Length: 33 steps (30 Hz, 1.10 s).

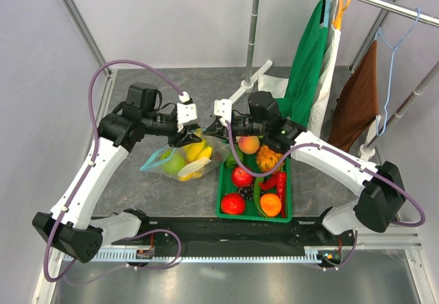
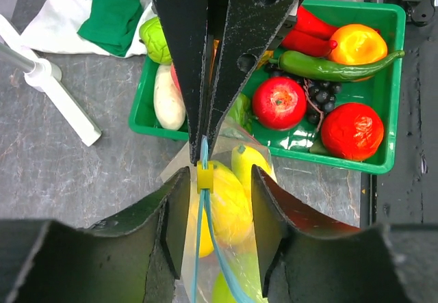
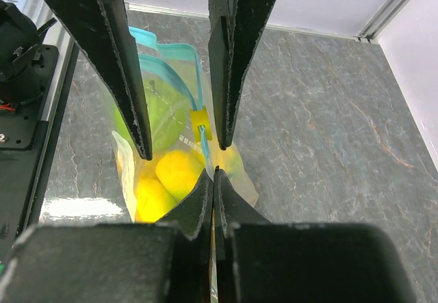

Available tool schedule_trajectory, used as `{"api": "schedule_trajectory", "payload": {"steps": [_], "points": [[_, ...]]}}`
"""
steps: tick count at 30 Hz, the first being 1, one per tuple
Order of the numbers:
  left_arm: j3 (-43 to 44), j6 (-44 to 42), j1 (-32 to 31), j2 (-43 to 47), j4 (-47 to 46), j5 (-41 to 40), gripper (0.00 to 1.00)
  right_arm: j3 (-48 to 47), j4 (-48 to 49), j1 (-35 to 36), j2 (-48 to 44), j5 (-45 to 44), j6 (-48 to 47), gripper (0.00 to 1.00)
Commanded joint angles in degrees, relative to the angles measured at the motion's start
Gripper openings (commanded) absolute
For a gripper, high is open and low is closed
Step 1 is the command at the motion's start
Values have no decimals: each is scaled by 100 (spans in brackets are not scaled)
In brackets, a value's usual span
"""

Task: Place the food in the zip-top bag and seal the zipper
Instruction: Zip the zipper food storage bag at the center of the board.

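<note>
The clear zip-top bag (image 1: 180, 161) stands on the table and holds a yellow banana bunch (image 1: 195, 152) and a green apple (image 1: 173, 163). Its light-blue zipper (image 2: 197, 248) carries a yellow slider (image 2: 205, 178), also seen in the right wrist view (image 3: 199, 121). My left gripper (image 2: 219, 173) is open, one finger on each side of the slider and strip. My right gripper (image 3: 213, 174) is shut on the bag's edge at the zipper's end, right beside the slider. More food lies in the green crate (image 1: 221, 204): a peach (image 1: 248, 144), a red apple (image 1: 241, 176), an orange (image 1: 271, 205).
The green crate stands just right of the bag. A clothes rail with green (image 1: 306, 64), white and brown (image 1: 357, 101) garments stands at the back right. A metal pole on a white foot (image 1: 255, 77) stands behind the grippers. A black rail (image 1: 226, 232) runs along the near edge.
</note>
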<state>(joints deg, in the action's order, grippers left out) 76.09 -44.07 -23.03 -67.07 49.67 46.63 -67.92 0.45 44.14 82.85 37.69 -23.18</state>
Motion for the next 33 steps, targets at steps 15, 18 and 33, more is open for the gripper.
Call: {"api": "schedule_trajectory", "payload": {"steps": [15, 18, 33], "points": [[-103, 303, 52, 124, -221, -356, 18, 139, 289, -2, -445, 133, -90, 0], [-253, 198, 114, 220, -116, -470, 18, 191, 298, -11, -489, 116, -99, 0], [-113, 188, 351, 396, 157, -60, 39, 200, 272, -46, -507, 177, -64, 0]]}}
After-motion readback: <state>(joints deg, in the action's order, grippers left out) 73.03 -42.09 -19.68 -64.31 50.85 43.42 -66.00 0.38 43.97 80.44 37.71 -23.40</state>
